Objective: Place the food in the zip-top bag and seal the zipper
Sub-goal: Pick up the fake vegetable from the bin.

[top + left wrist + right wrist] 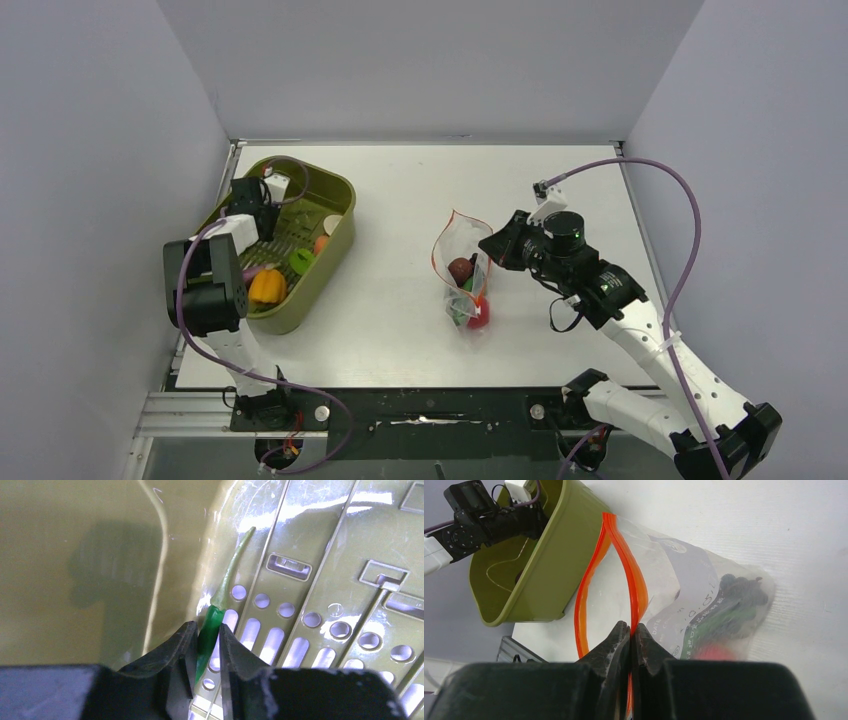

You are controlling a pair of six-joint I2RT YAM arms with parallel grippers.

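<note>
Pinching the zipper, right jaws hold the bag open; left jaws clamp a green chilli beside the tub wall.

We're looking at a robotics lab test cell: grey panels boxing in a white surface, 2 arms bolted to an alu rail.

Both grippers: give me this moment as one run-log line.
left gripper: shut on green chili in tub | right gripper: shut on zipper | bag: mouth open, partly filled
</note>
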